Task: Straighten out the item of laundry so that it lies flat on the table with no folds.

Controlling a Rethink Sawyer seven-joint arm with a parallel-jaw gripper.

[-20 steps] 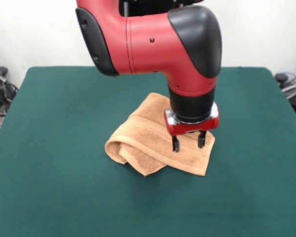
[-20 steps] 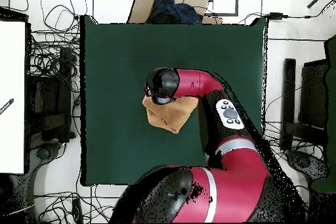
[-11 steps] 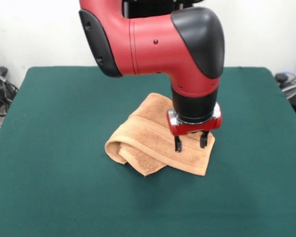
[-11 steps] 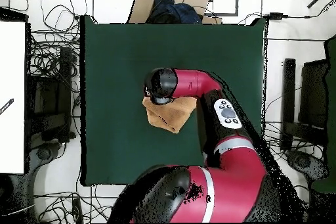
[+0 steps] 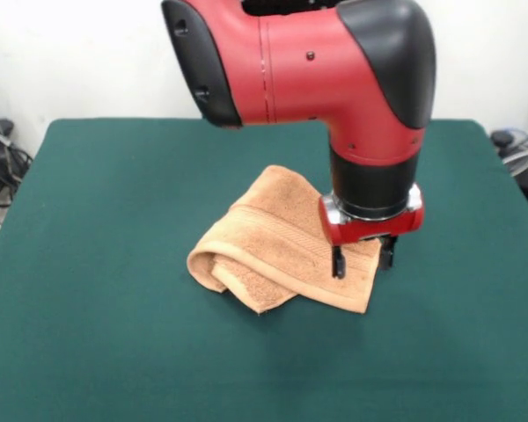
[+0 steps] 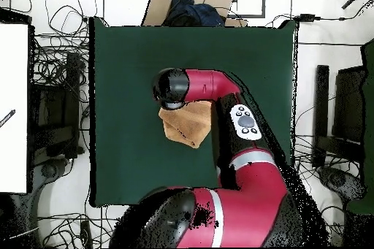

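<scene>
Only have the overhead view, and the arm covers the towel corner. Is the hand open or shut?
Observer: Open. The front view shows the hand with its fingers apart and nothing gripped.
Operator: Where is it on the towel?
Observer: At the picture-right edge of the towel. One finger is over the cloth, the other just past the edge, over the table.
Operator: Are there folds I can't see?
Observer: Yes. In the front view the towel's picture-left end is doubled over into a thick rolled fold.
</scene>
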